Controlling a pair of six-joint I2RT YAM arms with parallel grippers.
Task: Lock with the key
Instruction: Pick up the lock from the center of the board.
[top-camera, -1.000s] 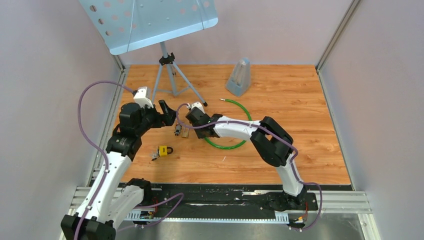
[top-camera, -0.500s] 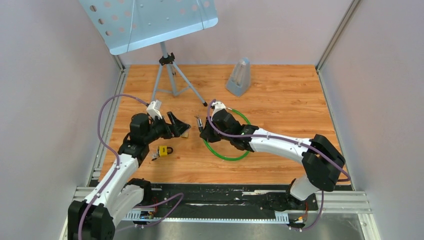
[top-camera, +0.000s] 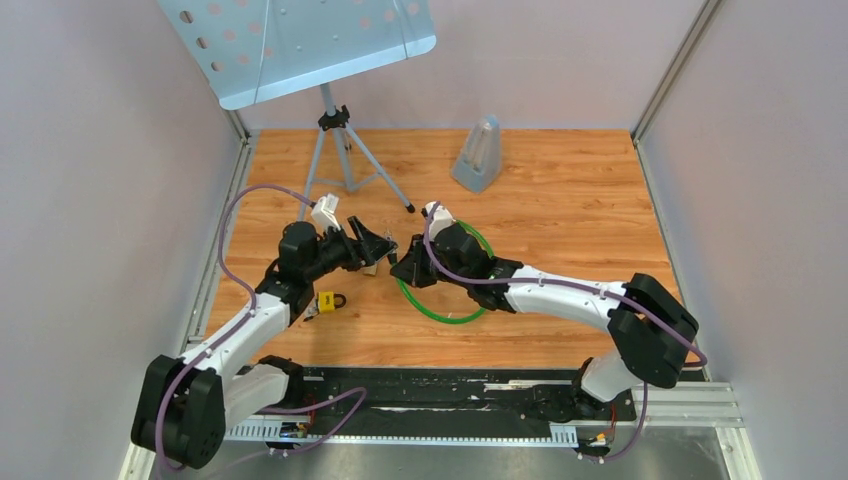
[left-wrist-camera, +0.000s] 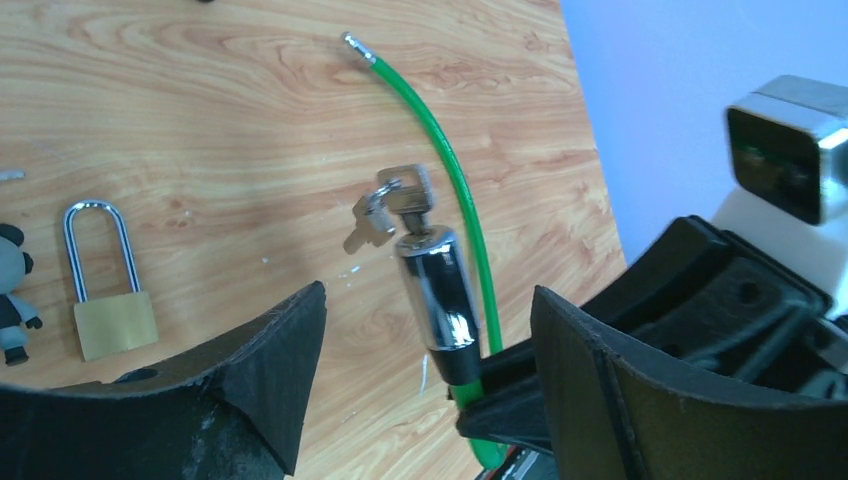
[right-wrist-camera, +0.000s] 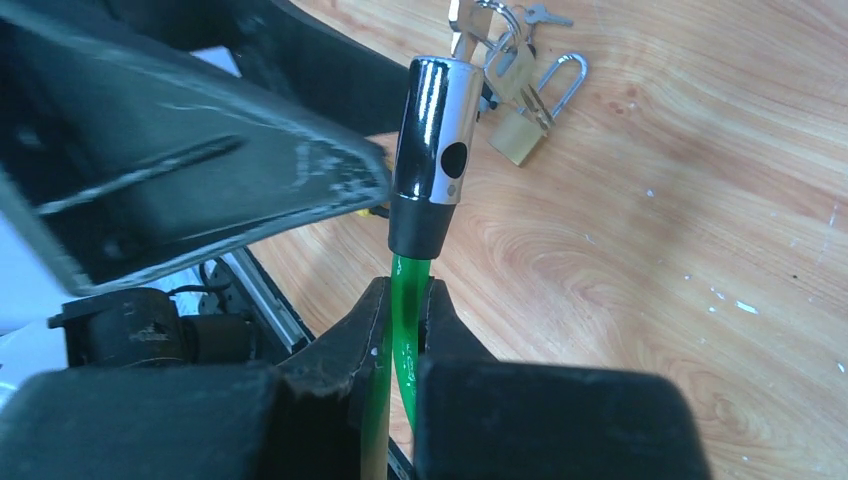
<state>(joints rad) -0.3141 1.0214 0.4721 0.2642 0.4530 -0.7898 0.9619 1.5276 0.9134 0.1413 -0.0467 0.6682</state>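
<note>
Out over the middle of the wooden worktop (top-camera: 560, 220) the two arms meet nose to nose. The right hand (right-wrist-camera: 405, 300) is pinched tight on the green cable (right-wrist-camera: 404, 275) just under the chrome lock barrel (right-wrist-camera: 432, 130), holding the barrel up off the wood. A key (left-wrist-camera: 410, 195) sits in the barrel's end, with a ring and a second key dangling from it. The left hand (top-camera: 378, 246) is spread wide, its dark fingers (left-wrist-camera: 270, 370) on either side of the barrel with a clear gap on both sides, gripping nothing. The rest of the cable loops on the wood by the right arm. A brass padlock (left-wrist-camera: 108, 310) lies flat nearby and a yellow padlock (top-camera: 328, 300) sits beside the left arm. A music stand (top-camera: 300, 40) and a metronome (top-camera: 480, 152) stand towards the back.
</note>
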